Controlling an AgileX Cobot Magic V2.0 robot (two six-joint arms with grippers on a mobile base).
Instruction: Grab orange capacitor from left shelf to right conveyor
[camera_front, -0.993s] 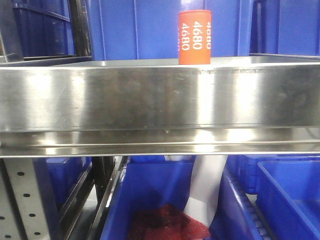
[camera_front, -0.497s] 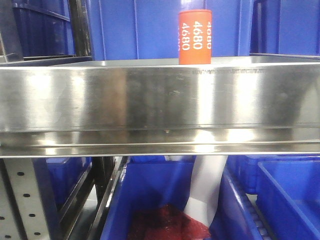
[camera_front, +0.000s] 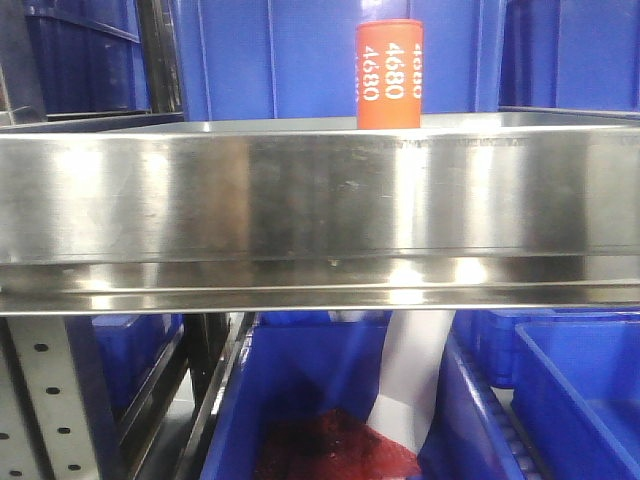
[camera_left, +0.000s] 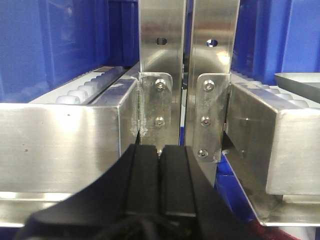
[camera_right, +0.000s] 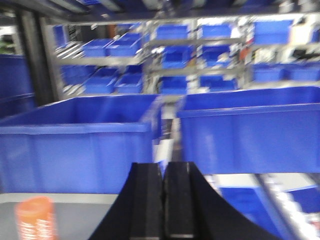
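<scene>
While standing upright right of centre on the left shelf (camera_front: 320, 200), the orange capacitor (camera_front: 390, 75) is showing nearly its whole height above the tall steel lip in the front view. It is reading as a rigid, smooth-walled can, probably of moderate weight and liable to slip or topple if nudged high. A side grip across the mid-body, above the lip, is looking soundest. Blue bins (camera_front: 250, 60) are crowding close behind it, so free room is lying mainly to either side and overhead. No gripper is appearing in this view.

Left wrist view: the left gripper (camera_left: 161, 150) is sitting with its black pads pressed together and nothing between them, facing steel uprights (camera_left: 160, 60) and roller rails (camera_left: 85, 90). No capacitor is showing.

Right wrist view, blurred: the right gripper (camera_right: 163, 167) is likewise clenched and empty. The capacitor is showing at lower left on the grey shelf floor, well apart from the fingers, so the jaws are needing to open before any approach. The right conveyor is partly showing at lower right.
</scene>
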